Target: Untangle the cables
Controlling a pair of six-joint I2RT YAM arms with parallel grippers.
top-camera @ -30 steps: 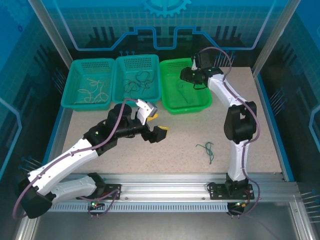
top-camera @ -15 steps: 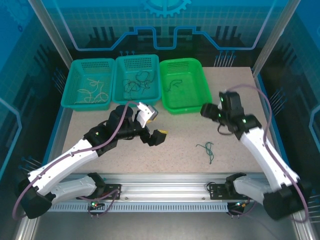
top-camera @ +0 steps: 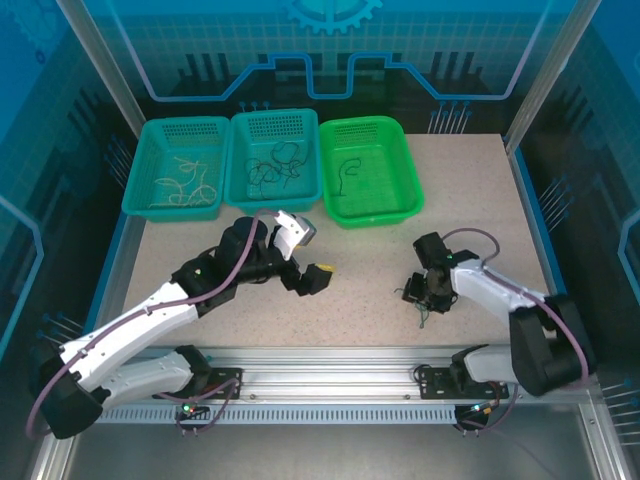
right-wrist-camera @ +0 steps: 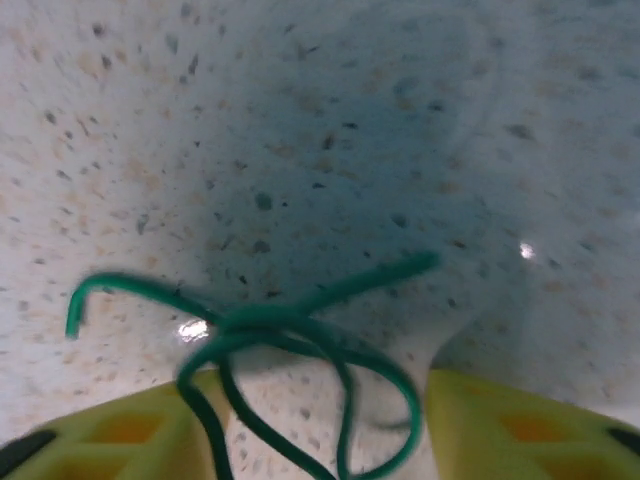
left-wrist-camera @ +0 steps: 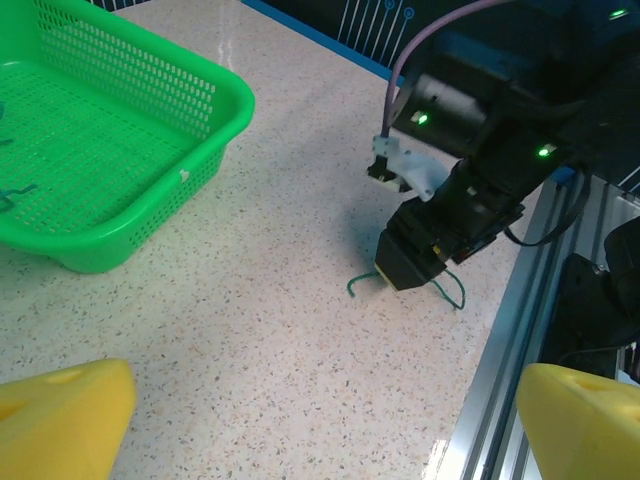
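A dark green cable [right-wrist-camera: 290, 330] lies in loose loops on the speckled table near the front right, with strands also visible as the cable [left-wrist-camera: 360, 285]. My right gripper [top-camera: 420, 297] is lowered over it and open. Its yellow fingers [right-wrist-camera: 520, 430] stand on either side of the loops without pinching them. My left gripper [top-camera: 308, 255] hovers open and empty over the table's middle, and its yellow fingertips [left-wrist-camera: 60, 415] frame the view toward the right gripper [left-wrist-camera: 410, 265]. More cables rest in baskets: cream ones [top-camera: 185, 182], black ones [top-camera: 272, 165] and one dark strand [top-camera: 345, 168].
Three baskets line the back: two teal ones [top-camera: 150, 205] [top-camera: 240, 195] and a bright green one [top-camera: 405, 205], the latter also seen as the basket [left-wrist-camera: 150, 215]. An aluminium rail [top-camera: 330, 360] runs along the front edge, close to the right gripper.
My right arm has swung from the green basket down to the front-right table, and its gripper now straddles the green cable. The left gripper has shifted only slightly.
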